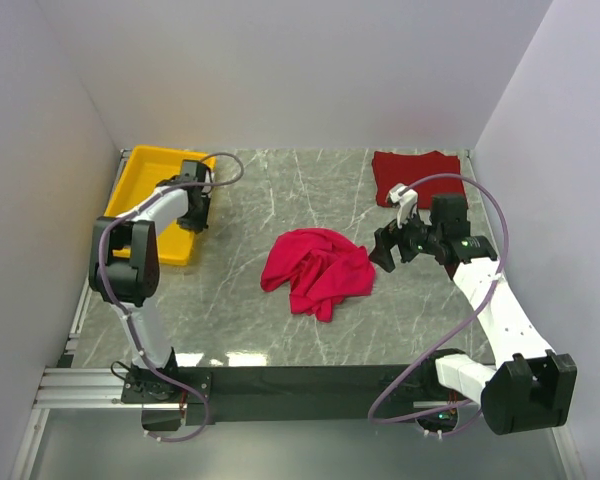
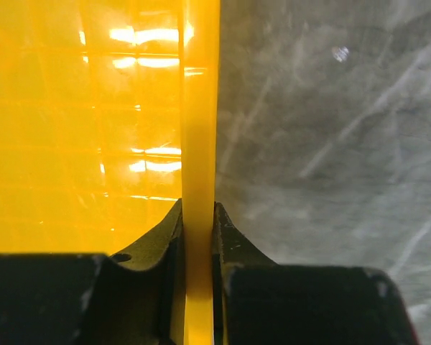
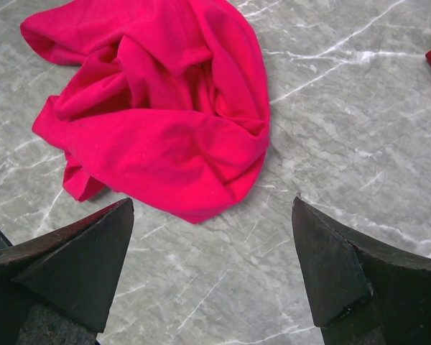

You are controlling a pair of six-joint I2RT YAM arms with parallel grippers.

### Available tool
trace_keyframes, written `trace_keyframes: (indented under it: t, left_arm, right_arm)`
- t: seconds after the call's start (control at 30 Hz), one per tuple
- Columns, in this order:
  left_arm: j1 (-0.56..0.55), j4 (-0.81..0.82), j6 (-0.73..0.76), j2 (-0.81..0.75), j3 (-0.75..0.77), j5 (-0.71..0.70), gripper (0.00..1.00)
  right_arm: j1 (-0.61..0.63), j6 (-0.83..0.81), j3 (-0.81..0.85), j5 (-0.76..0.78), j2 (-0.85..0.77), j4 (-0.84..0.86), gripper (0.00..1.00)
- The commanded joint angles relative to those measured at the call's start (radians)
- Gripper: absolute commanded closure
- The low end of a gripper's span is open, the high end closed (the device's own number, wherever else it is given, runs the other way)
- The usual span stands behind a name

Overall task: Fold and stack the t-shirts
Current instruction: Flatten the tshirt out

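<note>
While the left hand (image 2: 199, 208) is clamped on the right-side wall of the yellow tray (image 1: 145, 185) at the far left of the worktop (image 1: 280, 200), one finger (image 2: 161, 233) inside the tray and the other outside, the right hand (image 1: 385, 250) hangs with its jaws spread wide, holding nothing. It sits just right of the crimson-pink t-shirt (image 1: 318, 270), its fingertips aimed toward the cloth but apart from it.

That shirt lies crumpled near the middle of the worktop. The heap is somewhat wider left to right than front to back, with a narrow tail of fabric trailing toward the near edge. The folds hide the neck and hem, so which way the shirt points cannot be told. In the right wrist view its nearest rounded edge lies just beyond the gap between the fingers.

The maroon t-shirt (image 1: 417, 175) rests flat at the far right corner, well apart from the crimson one. Its long axis runs left to right along the far edge.
</note>
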Motion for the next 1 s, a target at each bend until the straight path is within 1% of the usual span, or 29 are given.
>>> trace_keyframes:
  t: [0.0, 0.23, 0.27, 0.43, 0.6, 0.8, 0.97]
  left_arm:
    - [0.066, 0.098, 0.236, 0.008, 0.018, 0.079, 1.00]
    - [0.132, 0.114, 0.233, 0.119, 0.151, 0.096, 1.00]
    - [0.136, 0.108, 0.229, 0.134, 0.196, 0.099, 1.00]
    - [0.142, 0.053, 0.209, 0.214, 0.325, 0.084, 1.00]
    - [0.172, 0.041, 0.163, 0.223, 0.340, 0.080, 0.99]
    - [0.193, 0.070, 0.132, 0.219, 0.293, 0.069, 0.97]
    - [0.196, 0.076, 0.123, 0.217, 0.296, 0.055, 0.78]
  right_arm:
    - [0.002, -0.013, 0.041, -0.014, 0.003, 0.013, 0.04]
    - [0.003, -0.016, 0.038, -0.003, -0.005, 0.007, 0.04]
    - [0.002, -0.018, 0.038, 0.000, -0.005, 0.003, 0.04]
    - [0.002, -0.021, 0.047, 0.009, -0.002, 0.000, 0.04]
    - [0.002, -0.023, 0.055, 0.014, 0.007, 0.002, 0.04]
    - [0.000, -0.032, 0.070, 0.015, 0.018, 0.000, 0.04]
    - [0.000, -0.041, 0.080, 0.011, 0.024, -0.006, 0.04]
